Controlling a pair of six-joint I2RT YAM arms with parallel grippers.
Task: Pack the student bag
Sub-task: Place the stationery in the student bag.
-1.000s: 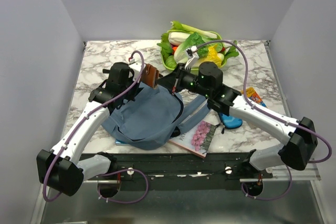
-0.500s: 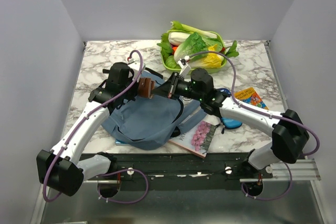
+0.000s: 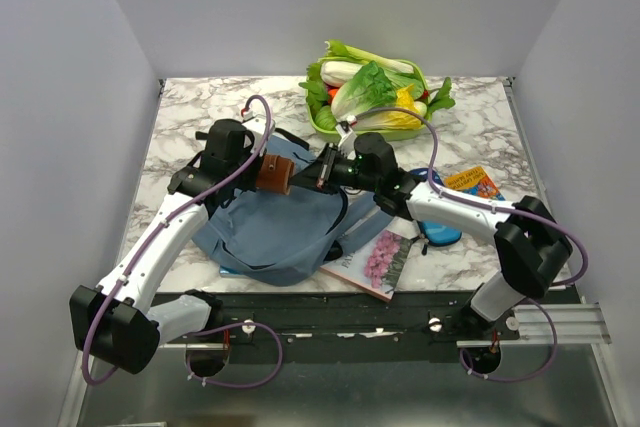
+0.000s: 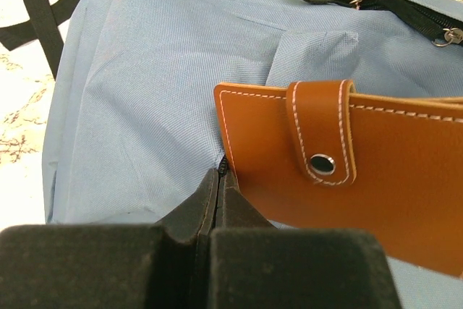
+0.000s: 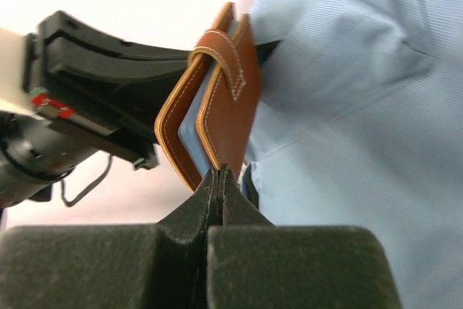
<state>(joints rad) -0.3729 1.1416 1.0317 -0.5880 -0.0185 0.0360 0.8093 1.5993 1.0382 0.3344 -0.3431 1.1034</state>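
The student bag [image 3: 285, 222] lies flat on the table [image 3: 190, 117], a little to 9 o'clock of the middle, with a book [image 3: 375, 262] half under its 4 o'clock corner. Its long axis seems to run roughly from 8 o'clock to 2 o'clock. From the left wrist camera, the black zip [image 4: 391, 1] runs along the far upper part of the bag.

Just above the bag's 12 o'clock part hangs a brown leather wallet [image 3: 273, 175], standing on its edge. The right gripper [image 3: 318, 169] comes in from 3 o'clock with its jaws pressed fully together on the wallet's lower edge. The left gripper [image 3: 255, 167] is just beside the wallet at 9 o'clock. Its jaws are also pressed together, and the tips are down at the blue fabric near the wallet's corner. I cannot tell if they pinch the cloth or nothing.

From the right gripper, the bag is directly below and spreads out toward 7 o'clock. Both arms reach over it, but only the right one carries something. In my judgement the wallet must go down into the zip opening. Whether that opening is wide enough here, the pictures do not show.
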